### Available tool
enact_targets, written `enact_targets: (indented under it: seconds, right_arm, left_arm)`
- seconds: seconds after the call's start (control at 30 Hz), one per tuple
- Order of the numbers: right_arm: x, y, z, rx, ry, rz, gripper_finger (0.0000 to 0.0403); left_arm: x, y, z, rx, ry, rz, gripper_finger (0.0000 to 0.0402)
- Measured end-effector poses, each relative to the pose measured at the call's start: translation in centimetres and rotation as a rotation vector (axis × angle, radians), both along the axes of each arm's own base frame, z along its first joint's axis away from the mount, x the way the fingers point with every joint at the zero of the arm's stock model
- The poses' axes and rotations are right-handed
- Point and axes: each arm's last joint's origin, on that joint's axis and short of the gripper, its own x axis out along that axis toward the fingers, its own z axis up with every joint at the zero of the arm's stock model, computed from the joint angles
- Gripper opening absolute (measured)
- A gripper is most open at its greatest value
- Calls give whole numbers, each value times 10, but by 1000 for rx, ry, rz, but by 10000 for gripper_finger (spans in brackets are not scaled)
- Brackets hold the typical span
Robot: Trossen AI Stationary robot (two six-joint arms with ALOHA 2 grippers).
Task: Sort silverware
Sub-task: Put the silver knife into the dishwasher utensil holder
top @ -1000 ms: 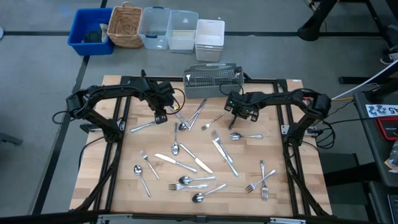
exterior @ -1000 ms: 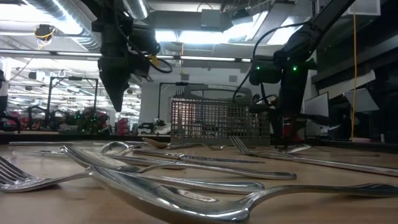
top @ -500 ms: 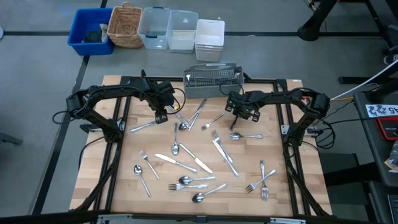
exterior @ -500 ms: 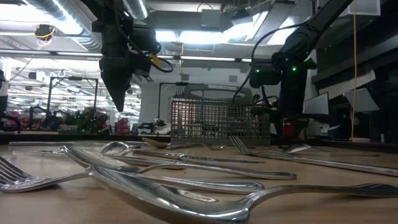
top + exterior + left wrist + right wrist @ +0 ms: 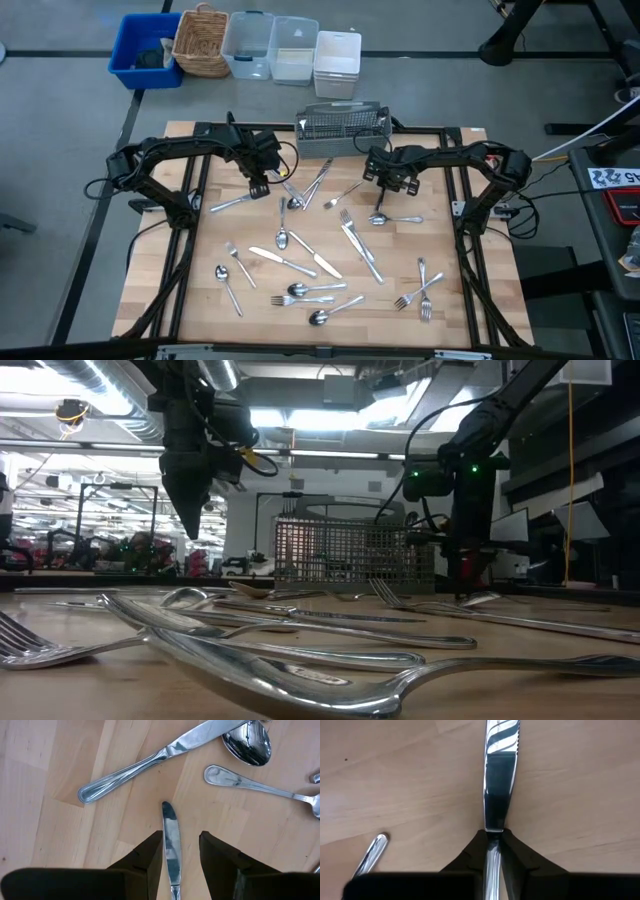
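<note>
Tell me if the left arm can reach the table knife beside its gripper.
Probably yes: the table knife lies with its blade across a spoon, nothing on the knife, by the left gripper, though another knife sits between its open fingers.

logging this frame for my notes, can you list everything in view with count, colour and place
shiny metal silverware: some two dozen, silver, scattered over table
wooden table: one, light wood, centre
grey wire-mesh basket: one, table's far edge
blue plastic bin: one, floor beyond table
woven wicker basket: one, tan, beside it
clear and white plastic containers: three, same row
left gripper: jaws open astride a table knife
right gripper: jaws shut on a table knife
</note>
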Motion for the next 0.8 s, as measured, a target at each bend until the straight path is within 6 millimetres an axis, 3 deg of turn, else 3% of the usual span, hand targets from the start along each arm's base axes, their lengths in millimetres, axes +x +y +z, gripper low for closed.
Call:
enact_targets:
  seconds: [0.2,0.57,0.8]
  right_arm:
    - [2,-1,0,-13,-33,46,38]
    - [14,-6,24,-46,-101,143,39]
    - [14,-4,24,-16,-114,179,39]
  left_arm:
    - [-2,-1,0,-8,24,-23,115]
    - [-9,-5,-1,-39,92,-59,115]
    - [-10,-5,-1,-42,104,-83,115]
